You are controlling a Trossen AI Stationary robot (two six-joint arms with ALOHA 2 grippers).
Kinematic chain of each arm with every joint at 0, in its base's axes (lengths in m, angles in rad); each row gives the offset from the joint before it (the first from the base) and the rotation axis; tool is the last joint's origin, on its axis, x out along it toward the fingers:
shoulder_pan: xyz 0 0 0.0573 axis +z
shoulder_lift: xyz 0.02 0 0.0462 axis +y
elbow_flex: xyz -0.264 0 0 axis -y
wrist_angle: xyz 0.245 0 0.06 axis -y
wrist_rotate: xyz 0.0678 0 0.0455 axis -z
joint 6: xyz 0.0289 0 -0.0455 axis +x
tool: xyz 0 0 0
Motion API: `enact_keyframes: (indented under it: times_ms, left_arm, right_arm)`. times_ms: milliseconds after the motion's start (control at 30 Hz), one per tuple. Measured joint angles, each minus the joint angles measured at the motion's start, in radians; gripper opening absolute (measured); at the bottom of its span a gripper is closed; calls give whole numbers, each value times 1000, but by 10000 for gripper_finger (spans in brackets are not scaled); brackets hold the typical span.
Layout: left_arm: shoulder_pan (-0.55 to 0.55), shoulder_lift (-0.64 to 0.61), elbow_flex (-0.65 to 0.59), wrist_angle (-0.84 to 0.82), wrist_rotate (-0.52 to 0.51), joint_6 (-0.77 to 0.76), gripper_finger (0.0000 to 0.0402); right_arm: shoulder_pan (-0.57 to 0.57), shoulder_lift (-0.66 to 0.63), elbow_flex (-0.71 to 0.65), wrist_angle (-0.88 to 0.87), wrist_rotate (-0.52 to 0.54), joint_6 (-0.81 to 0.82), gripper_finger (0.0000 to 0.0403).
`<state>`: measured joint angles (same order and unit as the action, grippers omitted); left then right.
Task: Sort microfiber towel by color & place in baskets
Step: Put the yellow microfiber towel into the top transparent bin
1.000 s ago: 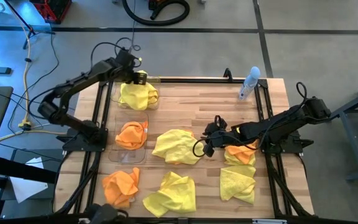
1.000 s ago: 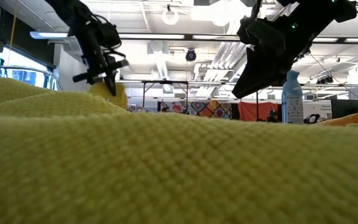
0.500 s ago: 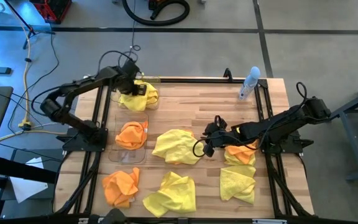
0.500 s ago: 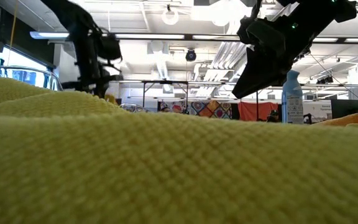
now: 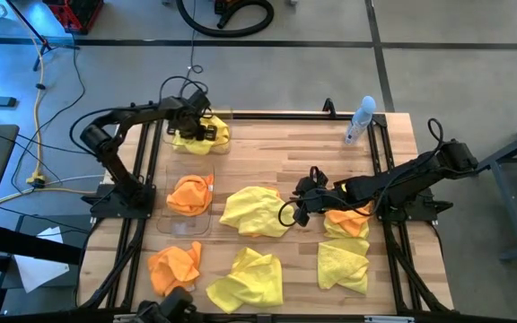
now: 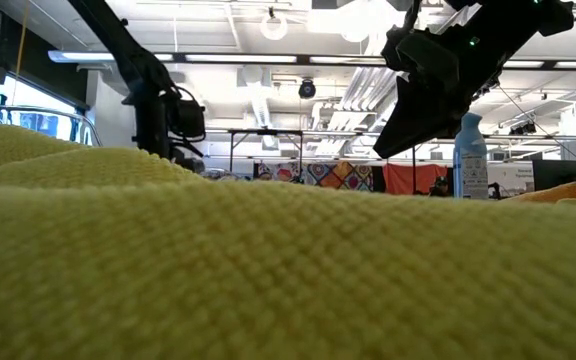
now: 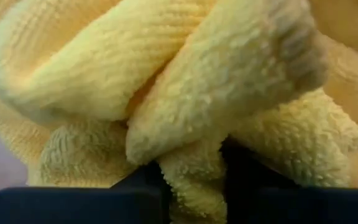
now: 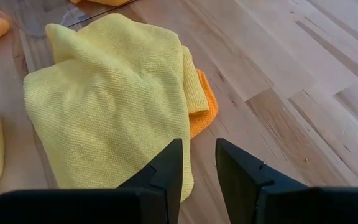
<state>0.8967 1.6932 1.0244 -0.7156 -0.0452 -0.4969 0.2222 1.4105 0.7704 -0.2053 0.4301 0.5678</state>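
Left gripper (image 5: 200, 126) is pinching a fold of a yellow towel (image 5: 203, 135) down in the far basket (image 5: 170, 151). Right gripper (image 5: 296, 208) hovers narrowly open by another yellow towel (image 8: 110, 106). Soft, floppy stuff, so grab a bunched ridge.

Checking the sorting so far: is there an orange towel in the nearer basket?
Yes, an orange towel lies inside the nearer basket in the high view.

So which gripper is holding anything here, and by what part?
The left gripper pinches a fold of the yellow towel in the far basket. The right gripper holds nothing.
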Motion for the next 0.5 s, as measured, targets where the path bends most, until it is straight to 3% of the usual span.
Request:
enact_keyframes:
  times_ms: [333,500]
  left_arm:
    - [-9,-252,22,-67,6,-26,89]
    - [-10,-372,22,-64,-74,-43,89]
  right_arm:
    - [0,0,0,0,0,0,89]
    - [0,0,0,0,0,0,89]
